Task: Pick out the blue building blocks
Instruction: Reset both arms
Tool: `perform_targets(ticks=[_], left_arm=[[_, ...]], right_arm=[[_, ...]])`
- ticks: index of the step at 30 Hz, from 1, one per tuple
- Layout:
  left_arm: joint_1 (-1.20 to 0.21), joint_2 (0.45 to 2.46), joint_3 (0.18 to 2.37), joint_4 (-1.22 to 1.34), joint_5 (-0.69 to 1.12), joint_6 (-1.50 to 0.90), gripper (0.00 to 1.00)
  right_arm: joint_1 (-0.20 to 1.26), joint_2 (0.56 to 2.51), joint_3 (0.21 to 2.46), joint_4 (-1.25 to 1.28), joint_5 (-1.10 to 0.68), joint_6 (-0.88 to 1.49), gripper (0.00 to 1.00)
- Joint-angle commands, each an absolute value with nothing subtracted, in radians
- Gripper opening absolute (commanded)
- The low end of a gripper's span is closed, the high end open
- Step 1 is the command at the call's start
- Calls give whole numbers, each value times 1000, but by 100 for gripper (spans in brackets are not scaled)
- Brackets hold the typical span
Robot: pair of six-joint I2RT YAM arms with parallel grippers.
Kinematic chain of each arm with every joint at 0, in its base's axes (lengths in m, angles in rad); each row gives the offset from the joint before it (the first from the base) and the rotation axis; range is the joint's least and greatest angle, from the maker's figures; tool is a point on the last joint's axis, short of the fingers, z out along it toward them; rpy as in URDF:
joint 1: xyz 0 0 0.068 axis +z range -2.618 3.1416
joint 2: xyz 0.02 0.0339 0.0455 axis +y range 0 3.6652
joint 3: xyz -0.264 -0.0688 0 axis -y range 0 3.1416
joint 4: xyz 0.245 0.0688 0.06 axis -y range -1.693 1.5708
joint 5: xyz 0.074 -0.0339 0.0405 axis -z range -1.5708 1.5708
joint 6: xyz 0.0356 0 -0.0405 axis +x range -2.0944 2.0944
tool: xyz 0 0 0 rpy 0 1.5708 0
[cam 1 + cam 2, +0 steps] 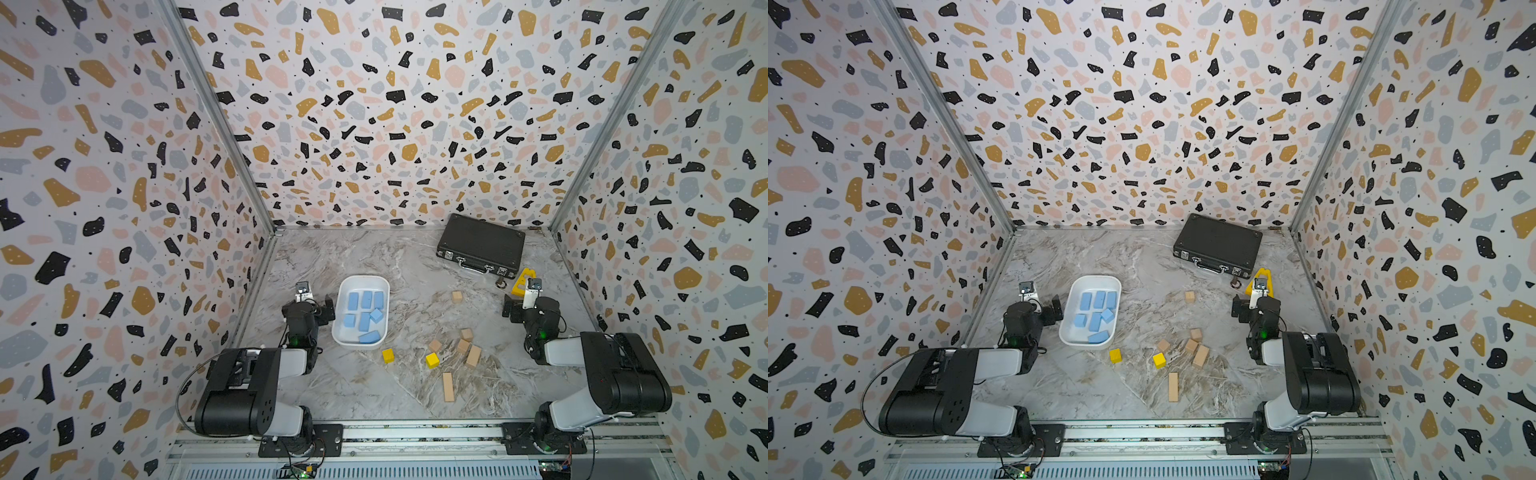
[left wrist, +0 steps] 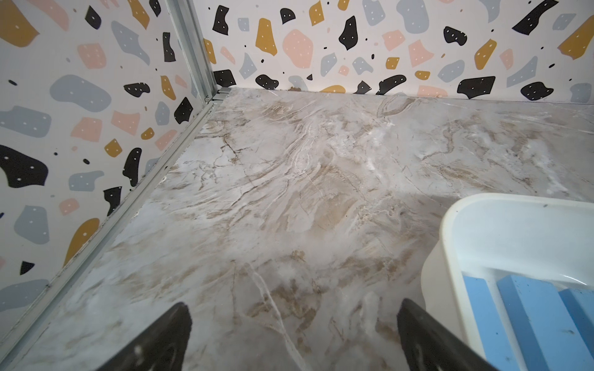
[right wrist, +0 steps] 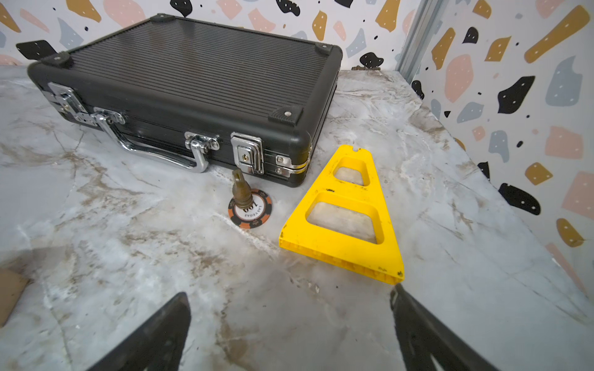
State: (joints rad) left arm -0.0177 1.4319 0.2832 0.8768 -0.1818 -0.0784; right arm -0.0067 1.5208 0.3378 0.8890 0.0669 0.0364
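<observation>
Several light-blue building blocks (image 1: 365,316) (image 1: 1098,316) lie together inside a white tray (image 1: 362,277) (image 1: 1096,277) left of the table's middle in both top views. My left gripper (image 1: 311,306) (image 2: 294,318) hovers just left of the tray, open, with only bare marble between its fingers. The left wrist view shows the tray's rim (image 2: 514,205) and some of the blue blocks (image 2: 530,316) beside one finger. My right gripper (image 1: 524,308) (image 3: 289,308) stands open and empty at the right side, close to a yellow triangular piece.
A black case (image 1: 482,245) (image 3: 193,86) lies at the back right. Before it are the yellow triangular piece (image 1: 522,283) (image 3: 340,252) and a poker chip (image 3: 250,210). Two yellow cubes (image 1: 387,355) and several tan wooden blocks (image 1: 467,345) are scattered centre-right. Walls enclose three sides.
</observation>
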Motion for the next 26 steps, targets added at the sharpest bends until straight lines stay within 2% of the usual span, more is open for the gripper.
perform_targets(ticks=[1,26], left_arm=[[-20,1430,287,922,-198,-72,100],[-20,1431,290,917,-184,-66,100]], right_arm=[[-9,1513,358,866,72,34,100],[-9,1516,353,877,71,34,100]])
